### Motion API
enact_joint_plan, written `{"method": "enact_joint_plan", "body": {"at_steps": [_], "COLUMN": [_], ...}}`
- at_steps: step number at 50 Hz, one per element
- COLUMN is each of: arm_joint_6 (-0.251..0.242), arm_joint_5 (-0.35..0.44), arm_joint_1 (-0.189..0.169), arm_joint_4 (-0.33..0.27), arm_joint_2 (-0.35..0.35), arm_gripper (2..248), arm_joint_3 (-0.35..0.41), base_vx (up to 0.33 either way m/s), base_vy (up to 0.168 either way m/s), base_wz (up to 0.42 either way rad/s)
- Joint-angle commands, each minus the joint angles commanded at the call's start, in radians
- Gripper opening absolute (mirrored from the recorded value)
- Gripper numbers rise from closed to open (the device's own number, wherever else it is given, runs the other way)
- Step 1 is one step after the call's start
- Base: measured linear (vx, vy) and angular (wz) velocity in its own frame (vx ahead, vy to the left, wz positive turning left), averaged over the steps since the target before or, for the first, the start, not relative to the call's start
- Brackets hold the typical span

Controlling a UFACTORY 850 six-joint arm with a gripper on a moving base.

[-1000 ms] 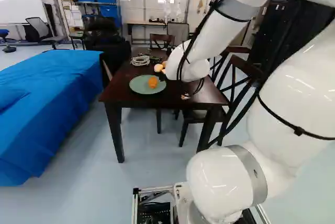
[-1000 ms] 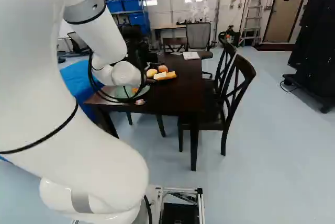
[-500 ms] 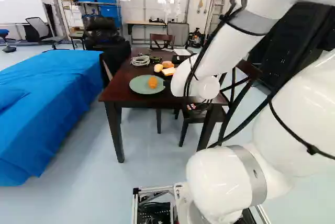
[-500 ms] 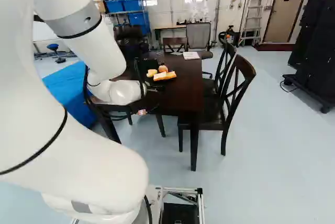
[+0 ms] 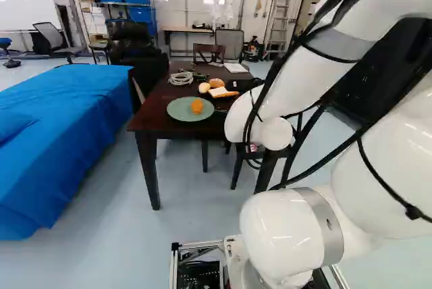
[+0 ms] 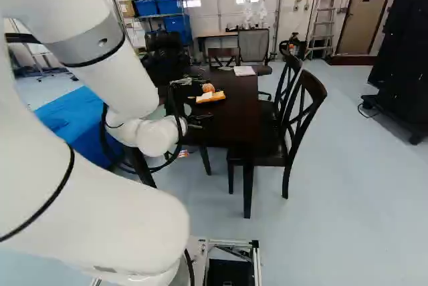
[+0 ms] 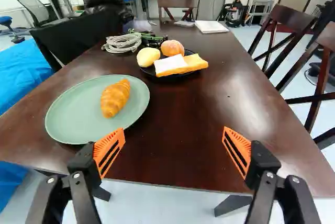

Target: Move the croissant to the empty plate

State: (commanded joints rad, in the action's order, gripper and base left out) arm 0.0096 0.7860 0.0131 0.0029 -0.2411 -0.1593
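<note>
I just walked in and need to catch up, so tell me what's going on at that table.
A white robot arm has its gripper open at the near edge of the dark wooden table, holding nothing. The croissant lies alone on the green plate, while the black plate behind it holds a round bun and other food. If the green plate is the intended one, the croissant seems to be where it belongs.

Bread (image 6: 212, 97) on dark table (image 6: 234, 122) — chairs (image 6: 274, 147) beside.
</note>
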Motion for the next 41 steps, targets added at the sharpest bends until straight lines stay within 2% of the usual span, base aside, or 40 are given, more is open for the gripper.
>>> {"method": "enact_joint_plan", "body": {"at_steps": [20, 41], "arm_joint_6": [-0.007, -0.010], "arm_joint_5": [0.066, 0.087], "arm_joint_1": [-0.010, -0.013], "arm_joint_4": [-0.002, -0.003], "arm_joint_2": [-0.029, -0.038], "arm_gripper": [247, 247], "arm_joint_3": [0.055, 0.072], "base_vx": [0.000, 0.000], "base_vy": [0.000, 0.000], "base_wz": [0.000, 0.000]}}
